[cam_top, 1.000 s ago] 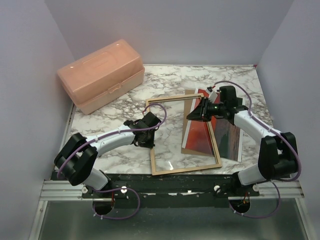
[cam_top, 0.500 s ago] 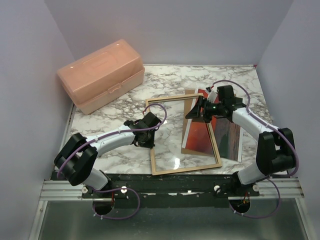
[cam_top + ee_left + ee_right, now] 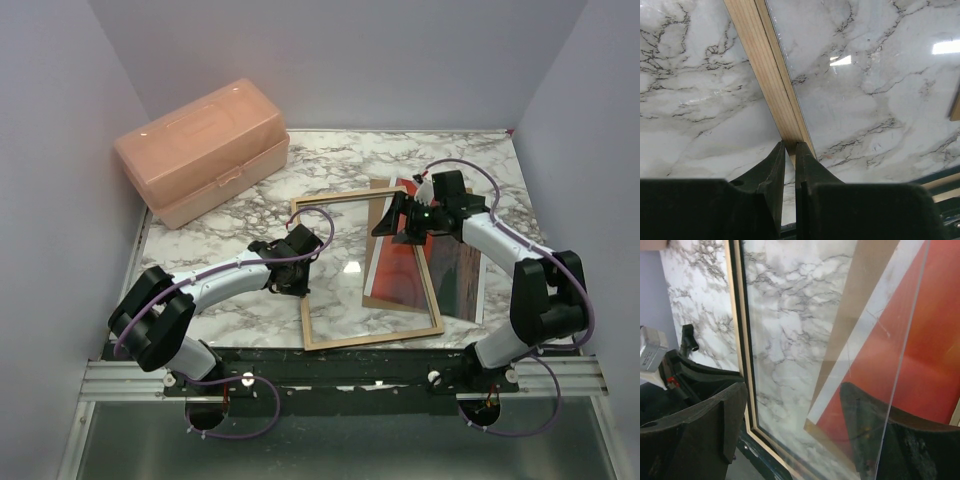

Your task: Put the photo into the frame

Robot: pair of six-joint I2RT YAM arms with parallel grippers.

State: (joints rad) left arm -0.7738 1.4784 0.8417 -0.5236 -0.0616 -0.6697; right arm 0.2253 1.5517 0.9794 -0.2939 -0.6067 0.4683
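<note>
**Top view.** The frame point(image 3: 372, 336) lies flat on the marble table point(image 3: 225, 310) with its tan wood back facing up, between the 2 arms. I have the left gripper point(image 3: 300, 268) on the frame's left rail. The right gripper point(image 3: 397, 222) hangs over the frame's far right part. The photo point(image 3: 460, 285) lies at the right. Its red area shows through the frame's opening, and its dark part with a white border sticks out past the right rail. It is therefore under the frame rather than seated in it. A brown board point(image 3: 372, 297) shows beneath the photo's left edge. A pink box point(image 3: 205, 150) stands well apart at the far left.

**Left wrist view.** The 2 fingers of the left gripper point(image 3: 790, 155) are pinched on the frame's wooden rail point(image 3: 762, 60), which runs down between them. Only a thin slit is left between the fingers.

**Right wrist view.** The right gripper point(image 3: 792, 390) has its jaws spread wide, and I see nothing clamped between them. Under it are the frame rail point(image 3: 736, 315), a strip of board point(image 3: 865, 295) and the red photo point(image 3: 932, 325). A thin straight line point(image 3: 905, 360) crosses the photo. It may be the edge of a clear pane, but I cannot tell from this angle.
</note>
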